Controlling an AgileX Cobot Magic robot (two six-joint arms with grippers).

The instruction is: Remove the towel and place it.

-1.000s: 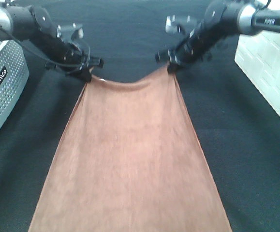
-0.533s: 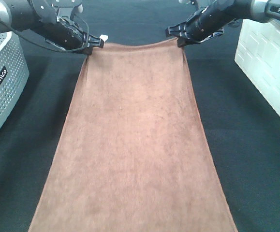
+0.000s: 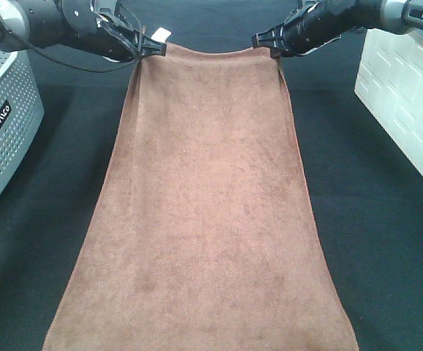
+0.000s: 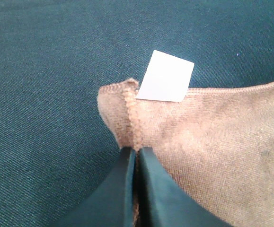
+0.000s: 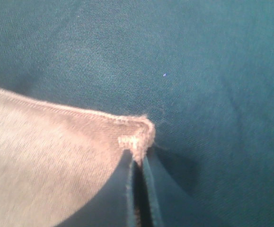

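The brown plush towel (image 3: 207, 197) stretches from the far middle of the table to the near edge of the view. My left gripper (image 3: 151, 48) is shut on its far left corner, where a small white tag (image 3: 161, 33) sticks up. In the left wrist view the fingertips (image 4: 137, 158) pinch the stitched corner just below the tag (image 4: 165, 76). My right gripper (image 3: 269, 40) is shut on the far right corner; the right wrist view shows the corner (image 5: 136, 134) pinched between the fingertips (image 5: 139, 165). The far edge is pulled taut between both grippers.
A grey perforated basket (image 3: 1, 124) stands at the left edge. A white plastic container (image 3: 408, 95) stands at the right edge. The table is covered in dark cloth (image 3: 386, 241) on both sides of the towel.
Both grippers have moved away toward the far side, dragging the towel with them. The towel's far edge has gone from sagging to taut and flatter.
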